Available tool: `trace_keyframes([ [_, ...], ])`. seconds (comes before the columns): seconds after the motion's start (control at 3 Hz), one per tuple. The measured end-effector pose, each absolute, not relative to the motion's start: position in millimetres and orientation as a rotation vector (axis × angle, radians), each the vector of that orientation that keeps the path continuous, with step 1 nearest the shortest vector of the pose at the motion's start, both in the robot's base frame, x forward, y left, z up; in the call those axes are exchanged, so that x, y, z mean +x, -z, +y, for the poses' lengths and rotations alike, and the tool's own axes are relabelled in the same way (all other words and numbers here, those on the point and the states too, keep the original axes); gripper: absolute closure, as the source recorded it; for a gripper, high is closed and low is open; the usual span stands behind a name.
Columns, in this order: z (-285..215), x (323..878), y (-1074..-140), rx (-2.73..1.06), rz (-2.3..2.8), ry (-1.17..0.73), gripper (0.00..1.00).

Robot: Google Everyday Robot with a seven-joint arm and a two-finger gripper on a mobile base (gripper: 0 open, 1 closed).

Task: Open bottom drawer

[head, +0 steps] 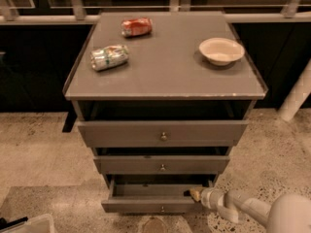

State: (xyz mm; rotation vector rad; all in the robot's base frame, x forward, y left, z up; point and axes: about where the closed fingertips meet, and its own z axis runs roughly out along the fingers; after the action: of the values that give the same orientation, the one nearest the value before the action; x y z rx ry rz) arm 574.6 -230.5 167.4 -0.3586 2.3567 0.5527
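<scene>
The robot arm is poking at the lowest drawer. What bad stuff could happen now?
The end effector sits at the right end of the bottom drawer, away from the centre knob, so it might slip off or pull the drawer crooked. A jolt could also roll the green can and red can, both lying on their sides on the cabinet top.
</scene>
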Motion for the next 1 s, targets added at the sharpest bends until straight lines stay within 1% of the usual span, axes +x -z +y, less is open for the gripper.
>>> trace_keyframes([
  [0.33,-230.5,575.0,-167.4,-0.358,2.357,-0.553,1.0],
  [0.67,-238.7,537.8,-167.0,-0.27,2.366,-0.559,1.0],
  [1.0,-239.3,534.4,-167.9,-0.256,2.367,-0.56,1.0],
])
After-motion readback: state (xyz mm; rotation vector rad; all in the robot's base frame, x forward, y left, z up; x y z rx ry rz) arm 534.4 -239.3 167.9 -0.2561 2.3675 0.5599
